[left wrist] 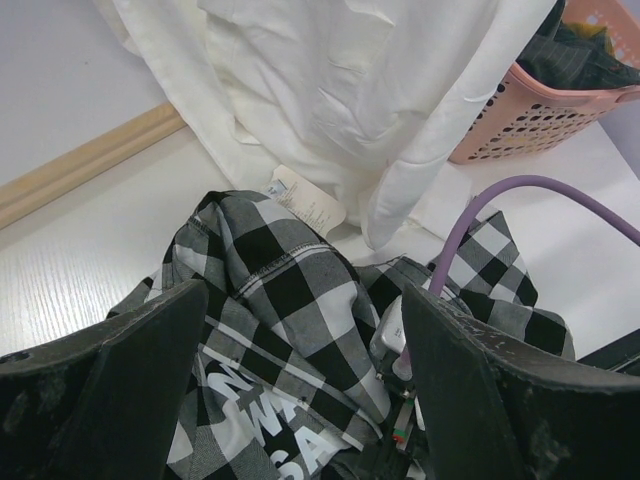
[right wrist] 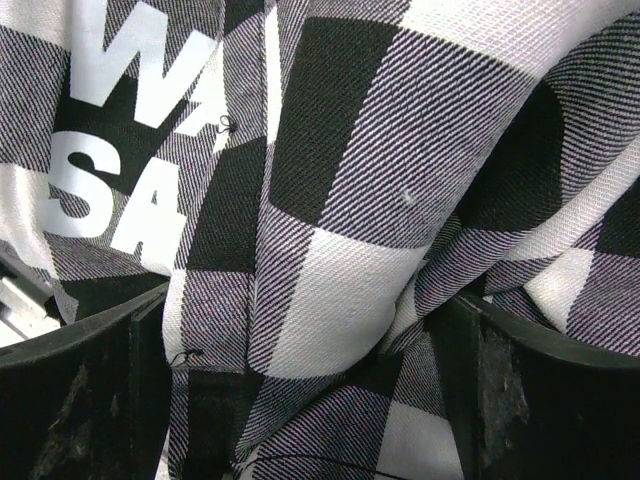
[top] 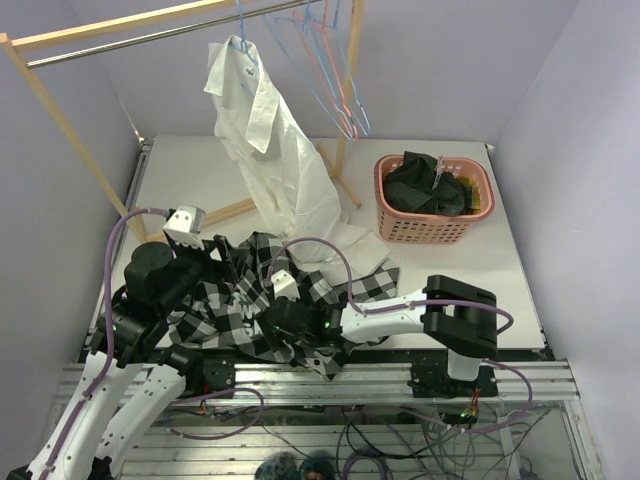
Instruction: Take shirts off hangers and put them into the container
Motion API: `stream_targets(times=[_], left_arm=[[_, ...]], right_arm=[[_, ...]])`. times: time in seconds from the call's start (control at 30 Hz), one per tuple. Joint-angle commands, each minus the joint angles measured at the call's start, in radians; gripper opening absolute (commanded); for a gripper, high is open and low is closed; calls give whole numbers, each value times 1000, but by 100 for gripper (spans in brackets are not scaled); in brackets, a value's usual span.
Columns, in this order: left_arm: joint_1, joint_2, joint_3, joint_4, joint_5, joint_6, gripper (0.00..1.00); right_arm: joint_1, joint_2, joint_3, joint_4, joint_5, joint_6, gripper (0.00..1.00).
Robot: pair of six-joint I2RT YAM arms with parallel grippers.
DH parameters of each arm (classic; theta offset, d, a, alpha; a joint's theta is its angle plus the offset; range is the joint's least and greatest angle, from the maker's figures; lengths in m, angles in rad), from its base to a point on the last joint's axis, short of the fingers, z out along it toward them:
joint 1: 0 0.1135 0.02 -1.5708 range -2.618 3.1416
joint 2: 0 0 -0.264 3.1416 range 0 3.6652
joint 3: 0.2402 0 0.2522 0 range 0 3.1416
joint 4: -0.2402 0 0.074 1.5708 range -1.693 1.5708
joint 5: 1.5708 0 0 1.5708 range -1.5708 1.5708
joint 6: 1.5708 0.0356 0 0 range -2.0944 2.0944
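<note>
Left arm: being held folded high, left gripper [left wrist: 300, 400] spread wide above the checked shirt [top: 235, 300], gripping nothing.
Right arm: being stretched leftward, right gripper [right wrist: 300, 400] parted, unclamped, checked cloth lying between its fingers.
White shirt [top: 270, 150]: being carried by a blue hanger [top: 243, 30].

Crumpled checked shirt [top: 228, 305], hung white shirt [top: 276, 170]

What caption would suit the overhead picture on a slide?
Checked shirt heaped on the table, white shirt hanging from the rail, dark clothes in the pink basket.
</note>
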Motion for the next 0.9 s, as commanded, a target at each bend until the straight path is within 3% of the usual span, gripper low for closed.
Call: stream_targets(times=[0.0,0.13,0.17,0.2,0.23,0.3,0.47,0.6,0.77,0.87], left_arm=[[-8,-4,-1,2,-11,-5,90],[-12,0,-1,0,-12,-5,90],[-12,1,-1,-1,-11,-6,89],[-14,1,-1,0,-13,-6,89],[-16,1,-1,0,-14,-6,90],[-17,2,-1,0,-14,-6,90],[-22,2,0,-1,-18,-8,89],[-24,4,1,-1,-20,-9,89],[-25,6,0,-1,-17,-8,89],[-26,5,-1,-1,-16,-8,89]], right_arm=[[0,67,14,-35,42,31,94],[0,98,1,-11,23,29,87],[0,97,-10,0,14,21,75],[-2,92,-21,17,-3,8,54],[-9,86,-32,24,-24,2,22],[-16,63,-51,7,-17,3,0],[-16,-116,-110,-126,79,10,0],[-33,-434,-144,-336,213,49,0],[-217,-844,-97,-597,235,5,0],[-358,-967,51,-704,284,-75,0]])
